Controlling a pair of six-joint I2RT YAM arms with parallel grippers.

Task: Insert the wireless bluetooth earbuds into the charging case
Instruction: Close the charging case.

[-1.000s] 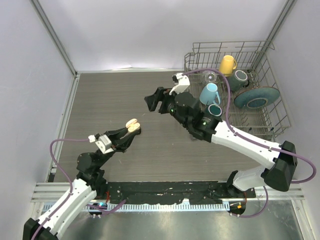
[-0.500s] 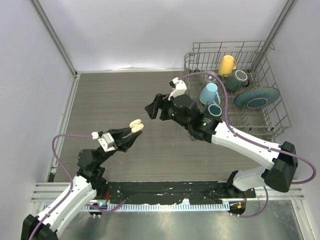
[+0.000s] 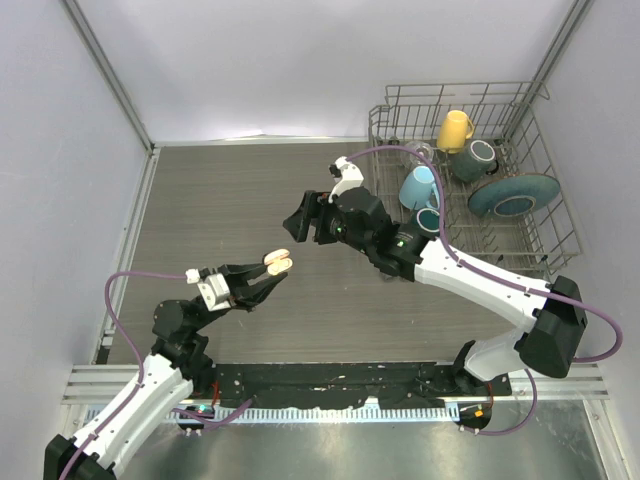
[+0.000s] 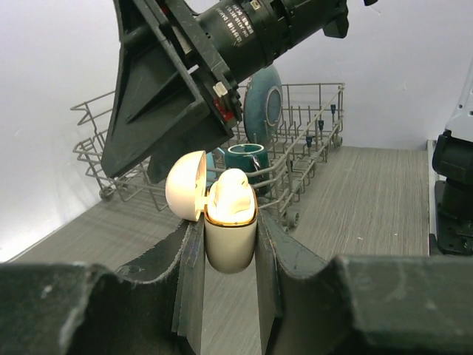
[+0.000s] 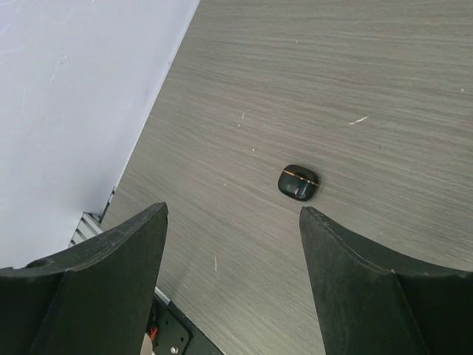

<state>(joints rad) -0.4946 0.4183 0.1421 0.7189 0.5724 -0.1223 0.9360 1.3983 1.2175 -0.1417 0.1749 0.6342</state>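
My left gripper is shut on a cream charging case and holds it upright above the table. Its lid is hinged open to the left. Cream-white earbuds sit inside the case's mouth. The case shows in the top view too. My right gripper is open and empty, just beyond and above the case; its dark fingers loom close behind the lid. In the right wrist view the gripper hangs over a small closed black case lying on the table. No loose earbud shows.
A wire dish rack stands at the back right with a yellow mug, blue mugs and a teal plate. White walls bound the table at left and back. The black base rail runs along the near edge.
My left gripper has carried the cream case a little right and toward the near edge. My right gripper has moved toward the near edge, closing the gap to the case.
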